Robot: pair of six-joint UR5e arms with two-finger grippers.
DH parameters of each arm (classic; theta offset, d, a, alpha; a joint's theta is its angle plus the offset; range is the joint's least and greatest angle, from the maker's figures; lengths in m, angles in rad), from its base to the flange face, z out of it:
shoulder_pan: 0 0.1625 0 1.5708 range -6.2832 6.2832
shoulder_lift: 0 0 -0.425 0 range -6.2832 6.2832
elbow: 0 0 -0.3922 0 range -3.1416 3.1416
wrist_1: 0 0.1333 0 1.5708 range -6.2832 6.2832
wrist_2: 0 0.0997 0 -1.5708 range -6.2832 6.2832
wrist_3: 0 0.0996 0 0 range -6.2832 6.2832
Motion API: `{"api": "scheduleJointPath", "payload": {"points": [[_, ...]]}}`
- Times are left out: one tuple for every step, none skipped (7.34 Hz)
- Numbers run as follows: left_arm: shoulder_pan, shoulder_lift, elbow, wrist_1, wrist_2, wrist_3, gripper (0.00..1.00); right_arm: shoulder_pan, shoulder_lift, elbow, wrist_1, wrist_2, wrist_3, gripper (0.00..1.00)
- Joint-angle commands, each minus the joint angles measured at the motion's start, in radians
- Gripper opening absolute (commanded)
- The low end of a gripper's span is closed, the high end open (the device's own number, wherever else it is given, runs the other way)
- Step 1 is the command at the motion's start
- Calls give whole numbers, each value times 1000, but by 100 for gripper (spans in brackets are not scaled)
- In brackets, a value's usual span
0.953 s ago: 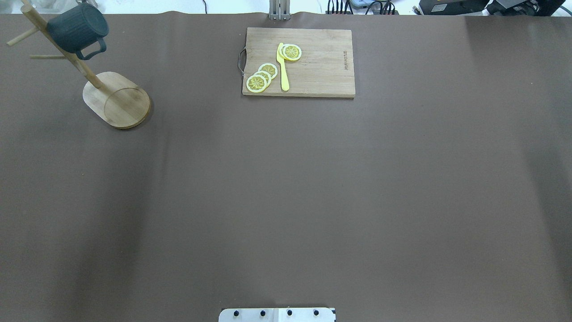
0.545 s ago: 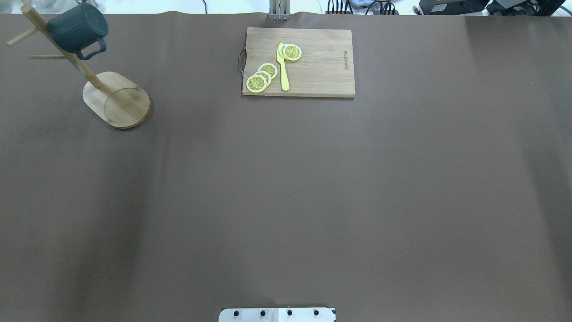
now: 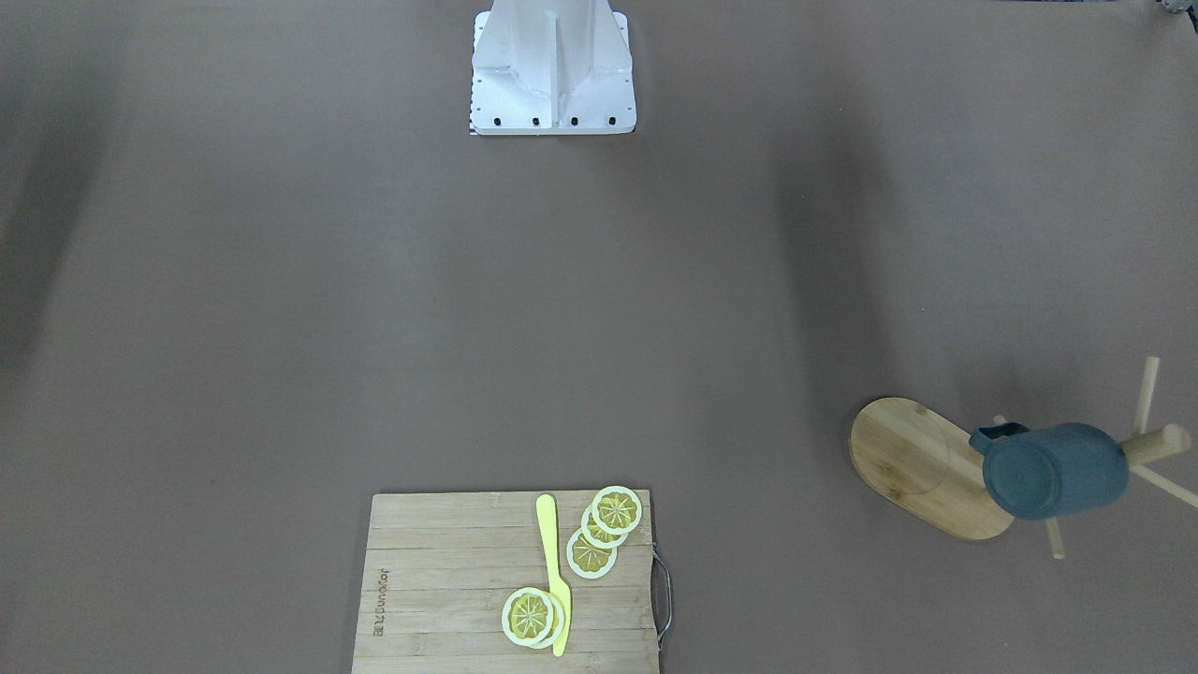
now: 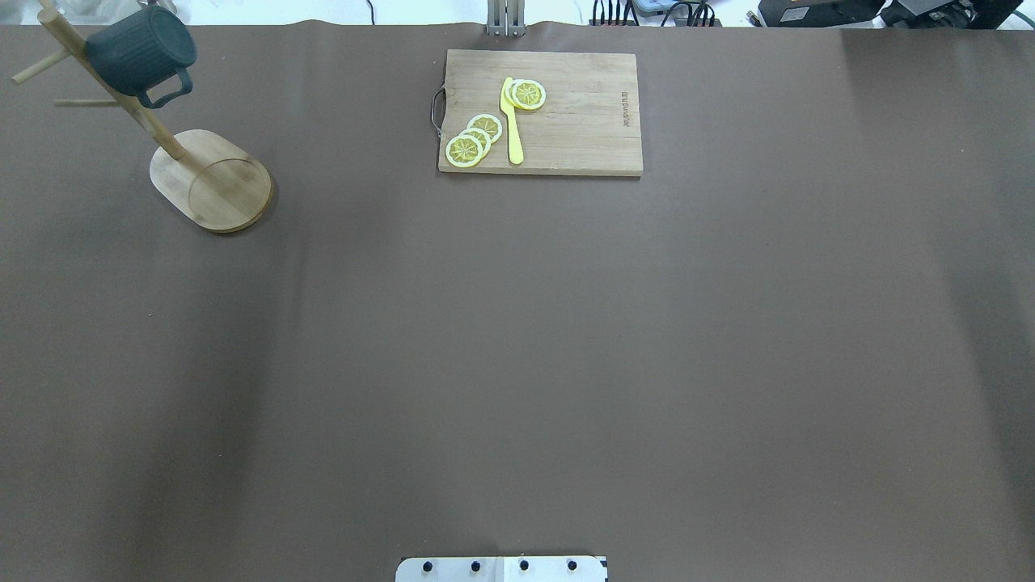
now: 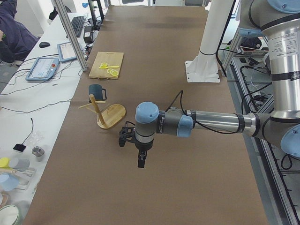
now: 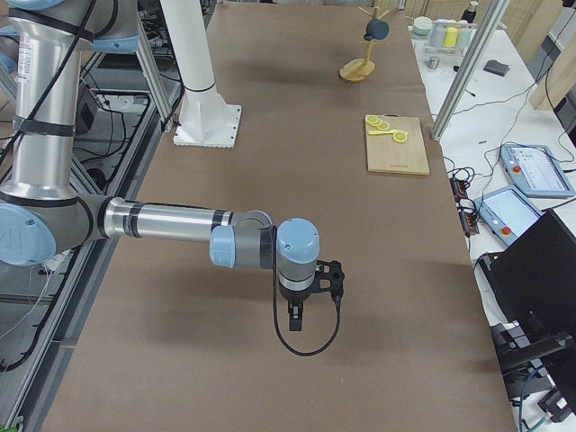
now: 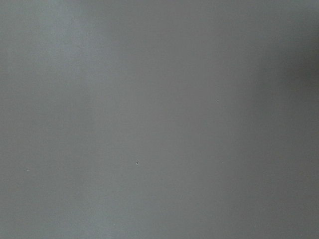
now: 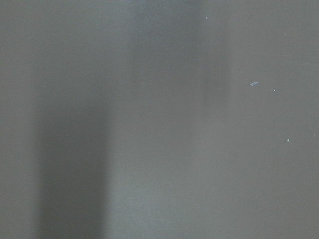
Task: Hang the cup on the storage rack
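Dark teal ribbed cup (image 4: 141,50) hangs on the light wooden mug-tree storage rack (image 4: 217,192), upper left overhead, unmoved this past second: task looks done; left gripper (image 5: 140,161) and right gripper (image 6: 295,317) sit well clear, how open I cannot tell

The board (image 4: 582,121) is lying flat on the brown table (image 4: 517,364), with its metal handle (image 4: 437,111) on one short end. A yellow knife (image 4: 513,129) lies across the board, nearer that handle end. Three overlapping lemon slices (image 4: 475,139) sit between the knife and the handle. Two more (image 4: 529,94) rest against one end of the knife, on its other side. Burnt lettering (image 4: 624,109) runs along the board's end opposite the handle.
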Motion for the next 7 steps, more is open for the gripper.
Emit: {"api": "scheduleJointPath", "payload": {"points": [[0,3,8,-25,1,-1,99,0,0,2,-1,0,1,100],[0,3,10,-25,1,-1,99,0,0,-2,-1,11,1,100],[0,3,10,-25,1,-3,99,0,-2,-3,-1,14,1,100],[0,5,10,-25,1,-3,99,0,0,-3,-1,14,1,100],[0,6,10,-25,1,-3,99,0,0,-3,-1,14,1,100],[0,6,10,-25,0,-3,99,0,-2,-3,-1,14,1,100],[0,6,10,-25,0,-3,99,0,-2,-3,1,14,1,100]]}}
